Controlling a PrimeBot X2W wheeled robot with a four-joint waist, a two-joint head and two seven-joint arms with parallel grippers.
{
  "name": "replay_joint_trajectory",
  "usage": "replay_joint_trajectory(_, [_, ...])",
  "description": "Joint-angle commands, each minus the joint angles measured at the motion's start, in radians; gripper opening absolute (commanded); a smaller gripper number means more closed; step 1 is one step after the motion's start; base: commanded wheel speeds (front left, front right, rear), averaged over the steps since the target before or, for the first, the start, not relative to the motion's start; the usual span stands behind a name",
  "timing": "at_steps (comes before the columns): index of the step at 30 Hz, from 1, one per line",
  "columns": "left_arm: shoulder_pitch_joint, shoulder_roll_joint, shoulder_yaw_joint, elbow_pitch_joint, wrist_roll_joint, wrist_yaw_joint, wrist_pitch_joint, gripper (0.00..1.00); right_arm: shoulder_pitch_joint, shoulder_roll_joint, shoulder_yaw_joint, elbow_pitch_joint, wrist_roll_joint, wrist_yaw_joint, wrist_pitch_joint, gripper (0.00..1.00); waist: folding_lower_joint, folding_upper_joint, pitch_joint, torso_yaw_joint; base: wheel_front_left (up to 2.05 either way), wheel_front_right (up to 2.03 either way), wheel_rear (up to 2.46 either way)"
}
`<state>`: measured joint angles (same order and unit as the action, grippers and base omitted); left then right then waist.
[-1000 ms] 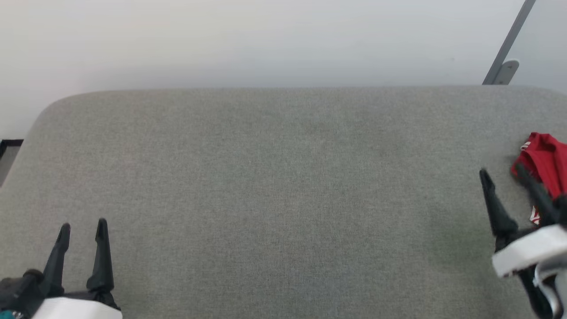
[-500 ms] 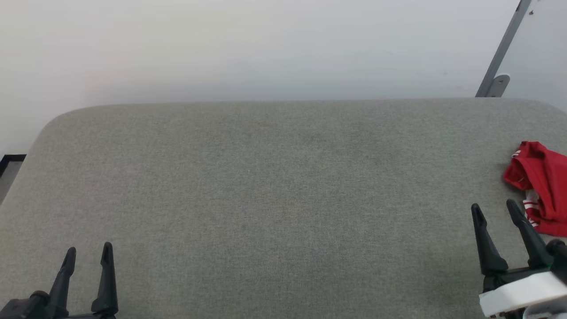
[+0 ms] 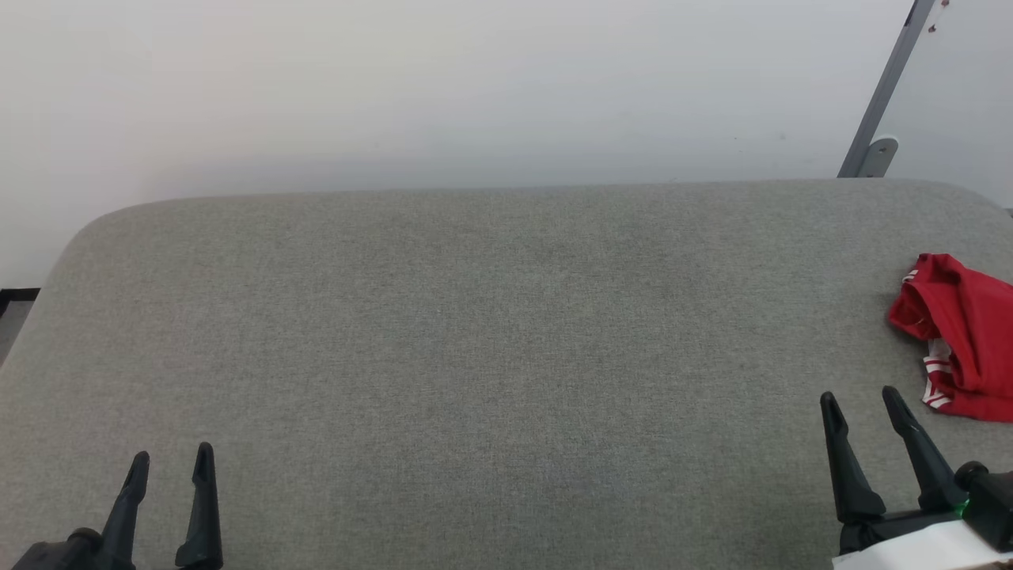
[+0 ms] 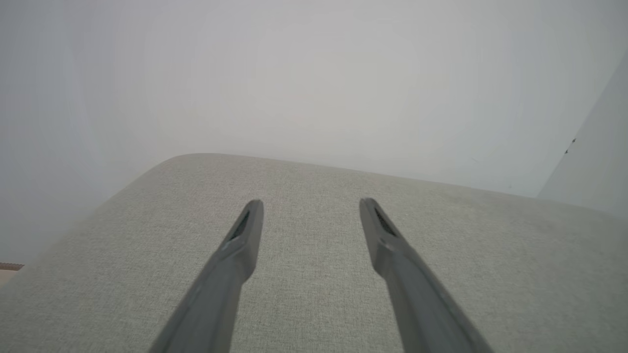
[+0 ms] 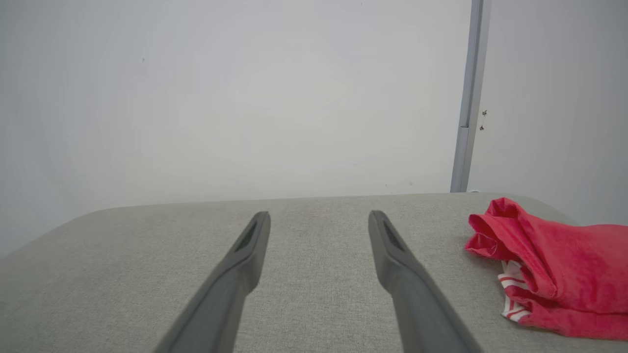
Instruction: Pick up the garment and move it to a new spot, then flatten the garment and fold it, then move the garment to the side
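The garment lies crumpled in a heap at the right edge of the bench, about midway between the near and far sides, and it runs out of the head view on the right. It is mostly red. A patch of white striped trim shows at the side of the heap nearest the robot. No lettering can be seen in the folds.

The right gripper sits over the near right part of the bench, just beside the garment but not touching it. Its 2 fingers stand apart with only grey fabric between them. In the right wrist view the heap lies to the right of them.

The left gripper sits over the near left corner of the bench, well apart from the garment. Its 2 fingers are also spread, with nothing between them.

Behind the far edge rises a plain pale wall. A slanted grey post stands by the far right corner.
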<state>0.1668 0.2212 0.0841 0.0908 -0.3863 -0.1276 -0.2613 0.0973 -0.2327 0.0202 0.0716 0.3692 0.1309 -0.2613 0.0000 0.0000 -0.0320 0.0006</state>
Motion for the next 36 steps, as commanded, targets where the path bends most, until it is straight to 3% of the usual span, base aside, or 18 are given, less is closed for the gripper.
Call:
replay_joint_trajectory(1, [0.001, -0.001, -0.003, 0.0, 0.004, -0.003, -0.005, 1.0, 0.016, 0.006, -0.002, -0.004, -0.002, 0.0, -0.004, 1.0, 0.0, 0.0, 0.0, 0.001, 0.0, 0.0, 0.0])
replay_joint_trajectory(23, [-0.005, -0.008, -0.005, -0.009, -0.01, -0.003, -0.005, 1.0, 0.014, 0.026, 0.006, 0.017, 0.006, 0.0, -0.004, 1.0, 0.0, 0.0, -0.012, 0.009, 0.0, 0.0, 0.0])
replay_joint_trajectory(24, [-0.005, -0.008, -0.005, -0.01, -0.008, -0.003, -0.005, 0.0, 0.013, 0.025, 0.007, 0.018, 0.007, 0.0, -0.004, 0.0, 0.0, 0.0, -0.013, 0.009, 0.0, 0.0, 0.0])
replay_joint_trajectory(28, [0.001, -0.021, -0.013, 0.019, -0.016, 0.0, 0.006, 0.0, 0.019, 0.032, 0.011, 0.04, 0.017, 0.0, 0.005, 0.0, 0.0, 0.0, -0.013, 0.009, 0.0, 0.0, 0.0])
replay_joint_trajectory(36, [-0.031, -0.037, -0.008, 0.034, -0.152, 0.0, 0.047, 0.0, -0.006, 0.046, -0.002, 0.054, 0.158, 0.0, 0.043, 0.0, 0.0, 0.0, -0.01, 0.008, 0.0, 0.0, 0.0])
